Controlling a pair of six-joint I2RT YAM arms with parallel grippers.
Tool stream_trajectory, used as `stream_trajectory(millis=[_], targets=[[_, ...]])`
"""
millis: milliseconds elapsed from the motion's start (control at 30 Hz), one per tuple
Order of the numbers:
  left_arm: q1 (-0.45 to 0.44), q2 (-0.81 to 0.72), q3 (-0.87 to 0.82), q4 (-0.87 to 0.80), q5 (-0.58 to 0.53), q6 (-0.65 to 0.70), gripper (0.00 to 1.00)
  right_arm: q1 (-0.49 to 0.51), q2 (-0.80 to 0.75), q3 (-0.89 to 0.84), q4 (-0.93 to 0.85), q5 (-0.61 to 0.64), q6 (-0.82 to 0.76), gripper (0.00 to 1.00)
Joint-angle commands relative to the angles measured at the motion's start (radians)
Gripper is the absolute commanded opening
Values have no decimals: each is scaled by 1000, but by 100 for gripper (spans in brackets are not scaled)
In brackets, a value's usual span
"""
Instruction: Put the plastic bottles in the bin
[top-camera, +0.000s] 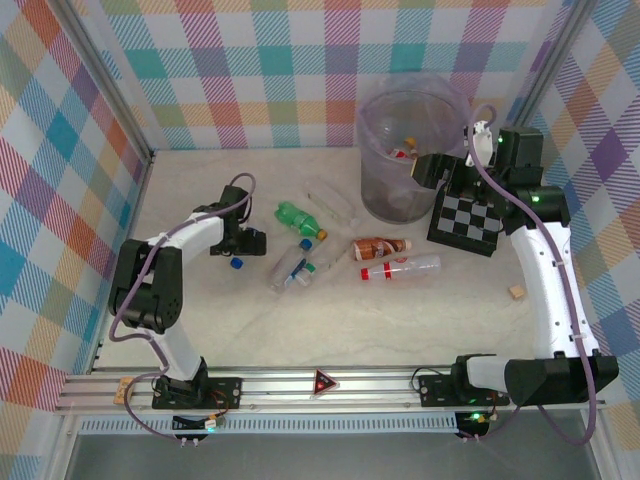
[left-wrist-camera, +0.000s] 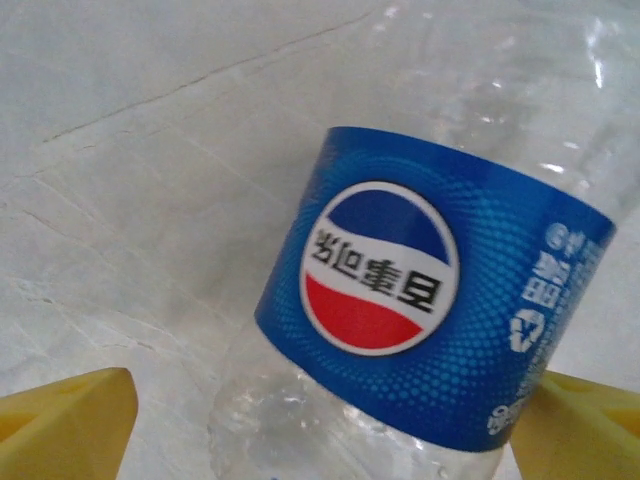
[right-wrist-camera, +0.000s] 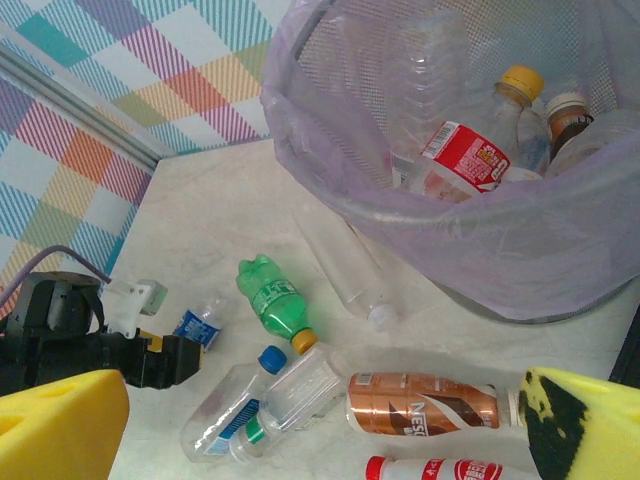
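Left wrist view: the small clear plastic bottle with a blue label lies right between the yellow pads of the left gripper. The jaws are spread wide and the left pad is clear of it. The bottle lies on the pale stone-look table, at the left. Its label carries a red, white and blue roundel.

Far right stands the tall round translucent lilac plastic bin, with bottles already inside. The right gripper hangs just beside its rim, fingers wide open and holding nothing.

Between bottle and bin lie a green plastic bottle, three clear bottles, a brown-labelled bottle and a red-capped bottle. A black-and-white chequered board sits near the bin.
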Motion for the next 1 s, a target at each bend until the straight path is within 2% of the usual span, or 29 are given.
stream_trajectory(millis=[0,167,333,500,633,767,867,967], targets=[[12,10,-1,20,47,-17,90,5,-21,-18,-2,13,10,100],[12,0,-53,49,60,-62,82,6,-18,-32,0,9,19,100],[12,-28,-96,64,65,-96,65,5,-16,-43,5,-7,32,99],[12,-77,-101,50,59,-103,59,5,-18,-52,19,-40,52,99],[12,-151,-85,33,90,-109,55,7,-20,-75,57,-142,79,99],[12,-242,-77,38,183,-119,53,34,-13,-118,168,-335,145,100],[12,-303,-71,48,283,-141,53,116,8,-101,169,-349,104,100],[11,-341,-69,82,463,-186,54,199,50,-76,184,-358,79,100]])
